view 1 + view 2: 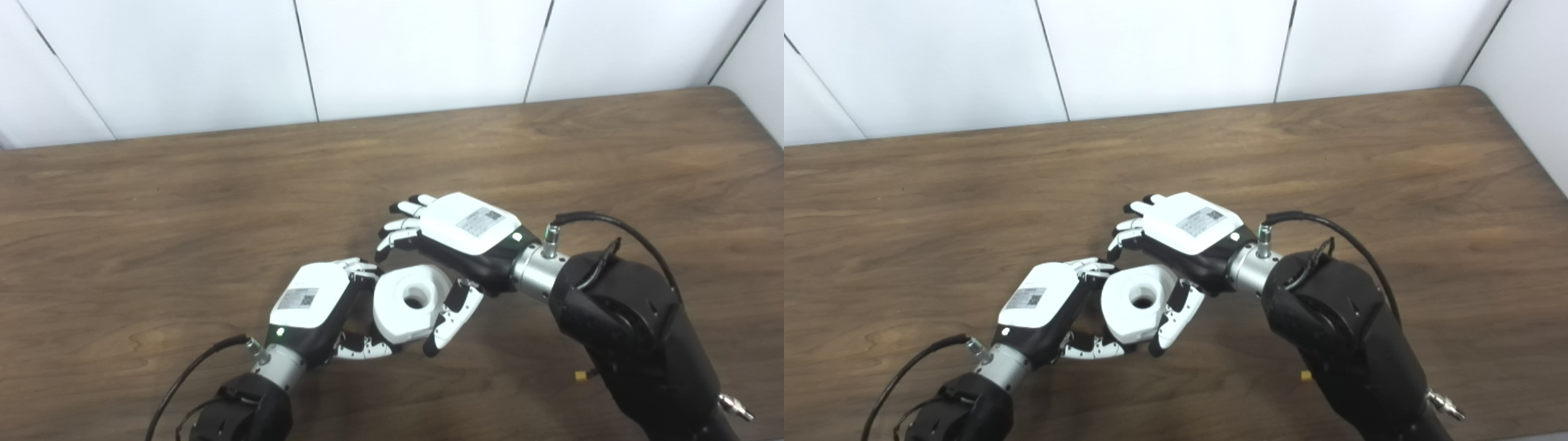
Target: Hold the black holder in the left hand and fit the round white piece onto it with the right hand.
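The round white piece (409, 303) with a centre hole sits between my two hands, low in the middle of the table. My left hand (312, 300) is curled around its left side, fingers at the far edge and thumb at the near edge. The black holder is hidden behind the piece and that hand's fingers. My right hand (459, 229) comes in from the right. Its thumb rests against the piece's right edge and its fingers reach out past the far side, clear of it. In the right eye view the white piece (1138, 303) sits the same way between both hands.
The brown wooden table (184, 202) stretches out bare to the left and back. A white panelled wall (392, 55) runs along its far edge. The table's rounded right corner (744, 104) is close to the wall.
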